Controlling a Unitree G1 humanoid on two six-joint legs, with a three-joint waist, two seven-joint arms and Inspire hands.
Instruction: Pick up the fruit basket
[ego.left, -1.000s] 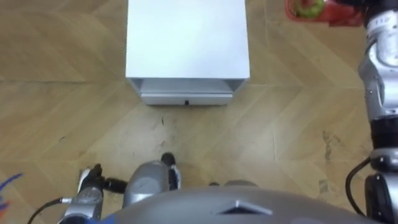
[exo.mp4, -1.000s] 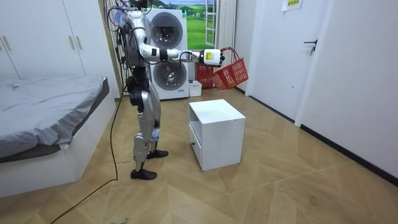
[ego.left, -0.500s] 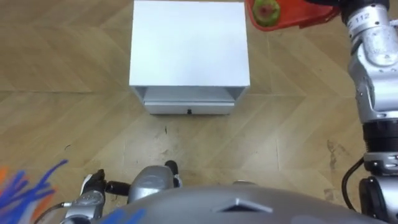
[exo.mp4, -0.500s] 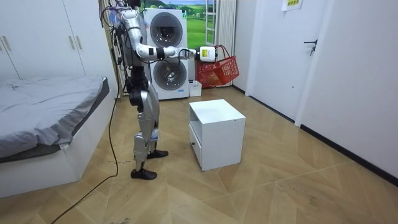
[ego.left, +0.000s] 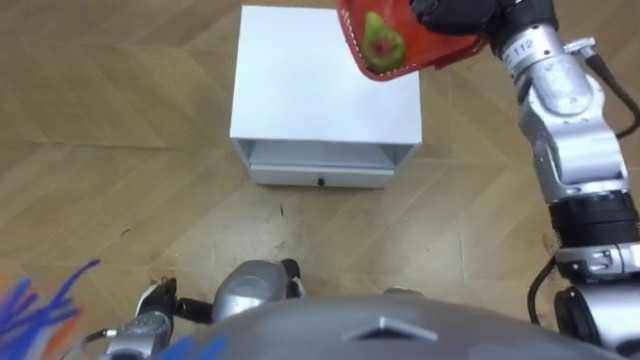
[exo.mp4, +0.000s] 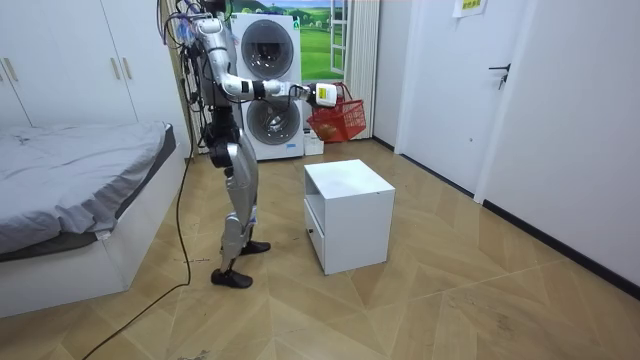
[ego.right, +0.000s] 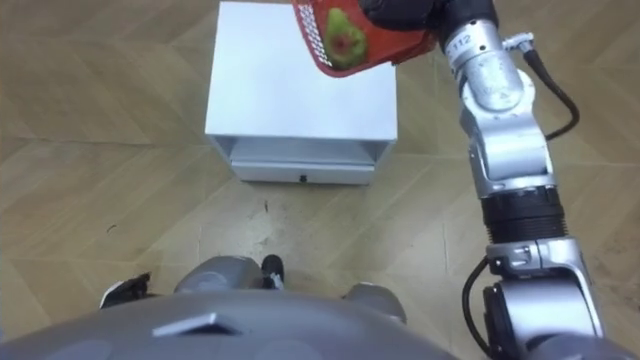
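The red fruit basket (ego.left: 405, 45) hangs in the air with a green fruit (ego.left: 380, 42) inside it. My right hand (ego.left: 455, 15), black, is shut on its top, the arm raised out in front of me. From the eyes, the basket (ego.right: 350, 40) sits over the far right corner of the white cabinet (ego.left: 300, 90). In the room view the basket (exo.mp4: 338, 120) hangs below my right hand (exo.mp4: 326, 95), well above the cabinet (exo.mp4: 345, 210). I stand upright facing the cabinet. My left hand (ego.left: 150, 310) hangs low at my left side.
The cabinet has a shut drawer (ego.left: 320, 178) on the side facing me. Behind me stands a bed (exo.mp4: 80, 190). Two stacked washing machines (exo.mp4: 268, 80) are beyond the basket, and a door (exo.mp4: 515, 100) is at the room view's right. Wooden floor surrounds the cabinet.
My right arm has swung the basket in towards me and to my left, from right of the cabinet to over its far right corner. The eye views shifted slightly.
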